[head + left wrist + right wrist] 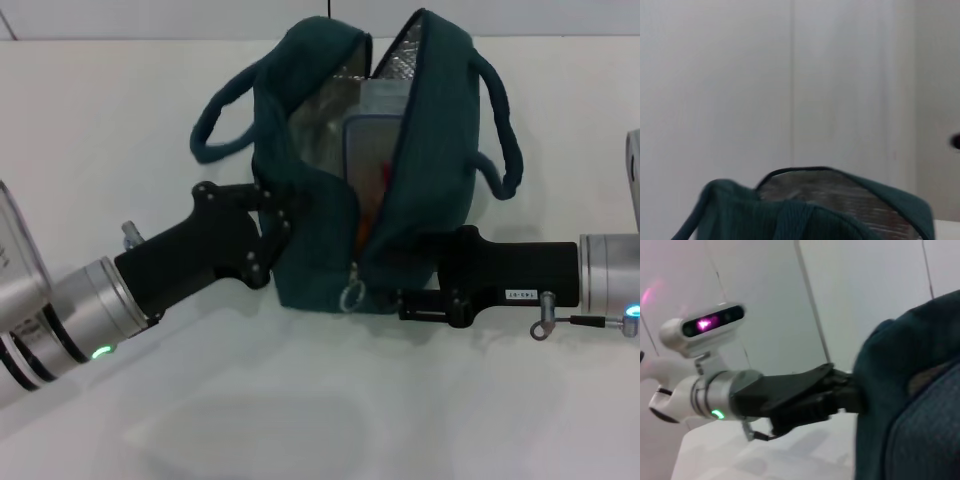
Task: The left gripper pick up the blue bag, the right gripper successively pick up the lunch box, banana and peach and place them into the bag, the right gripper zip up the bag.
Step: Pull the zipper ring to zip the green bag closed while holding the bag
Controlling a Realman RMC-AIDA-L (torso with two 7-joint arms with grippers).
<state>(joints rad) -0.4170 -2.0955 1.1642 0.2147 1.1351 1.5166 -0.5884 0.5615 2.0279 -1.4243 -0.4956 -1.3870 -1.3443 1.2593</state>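
Head view showed the blue bag [420, 150] standing at the centre of the white table [100, 120], its mouth gaping towards twelve o'clock with silver lining exposed and the lunch box [372, 140] upright inside; a sliver of orange below it may have been the banana, though I could not be sure, and no peach was visible. From eight o'clock the left gripper [283, 222] was clenched on the bag's left wall, pinning the fabric. From three o'clock the right gripper [412, 297] lay level against the bag's lower front corner; its fingers were part open. Smallest of all, the metal ring pull [351, 297] hung at the foot of the open zipper, just beside the right gripper at its nine o'clock. The zipper's long axis ran from that pull up towards twelve o'clock, so the right arm, plainly nearer, seemed placed to take it and draw upward.
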